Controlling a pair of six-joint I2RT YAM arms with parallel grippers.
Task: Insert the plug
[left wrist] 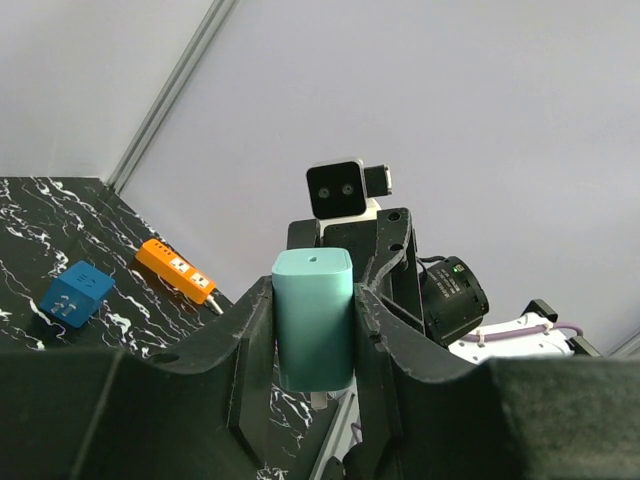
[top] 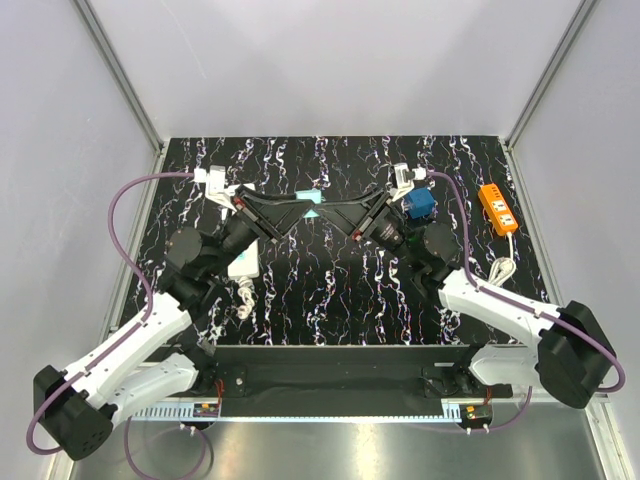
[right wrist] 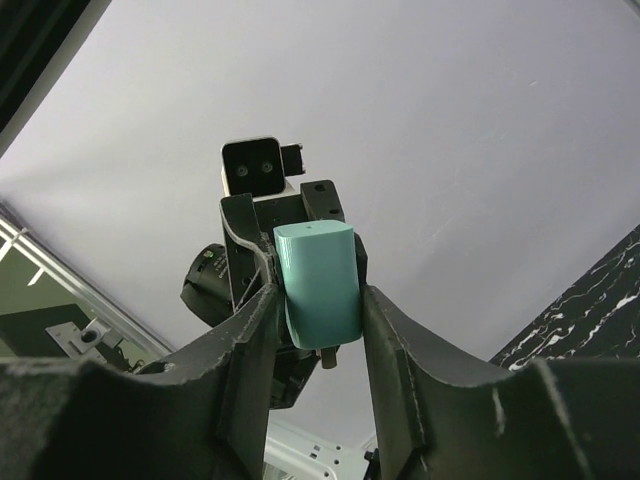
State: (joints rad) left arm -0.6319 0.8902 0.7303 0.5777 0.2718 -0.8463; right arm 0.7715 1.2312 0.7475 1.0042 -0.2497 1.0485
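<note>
Plug [left wrist: 312, 325], teal, clamped between left gripper [left wrist: 313, 300] fingers. Right gripper [right wrist: 318, 300] is still open around the same body from the opposite side, tips meeting above the table [top: 330, 290]. Orange power strip [top: 497, 208] lies well outboard of right gripper, blue cube [top: 420, 203] beside its wrist.

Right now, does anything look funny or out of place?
Yes: the teal plug hangs in the air, squeezed by the left end effector with the right end effector still open around it. It is nowhere near the orange power strip, which lies far to the right.
</note>
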